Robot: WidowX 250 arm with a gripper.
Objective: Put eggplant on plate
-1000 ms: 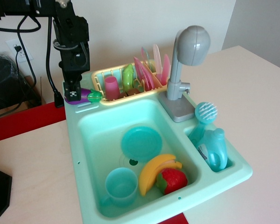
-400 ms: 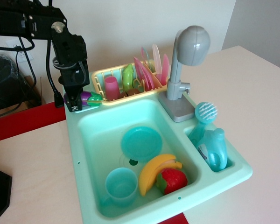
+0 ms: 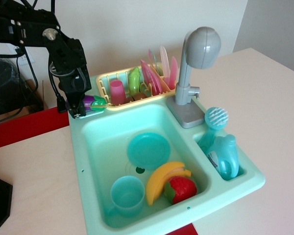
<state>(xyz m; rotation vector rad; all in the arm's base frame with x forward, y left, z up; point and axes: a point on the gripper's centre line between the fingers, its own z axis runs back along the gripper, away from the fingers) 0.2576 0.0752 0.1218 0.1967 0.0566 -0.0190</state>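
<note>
The purple eggplant (image 3: pixel 89 101) with its green cap lies on the back left corner of the teal toy sink's rim (image 3: pixel 77 147). My gripper (image 3: pixel 80 108) is tilted and down at the eggplant's left end, covering part of it. The near finger hides how the jaws stand. The round teal plate (image 3: pixel 148 149) lies flat in the sink basin, well to the right and nearer than the gripper.
In the basin are a teal cup (image 3: pixel 127 195), a banana (image 3: pixel 162 180) and a red strawberry (image 3: pixel 181 189). A yellow dish rack (image 3: pixel 132 88) with pink plates stands right of the eggplant. A grey faucet (image 3: pixel 193 73) and a brush and bottle (image 3: pixel 220 149) are on the right.
My gripper has come down and tilted onto the eggplant's left end. The eggplant has stayed on the rim.
</note>
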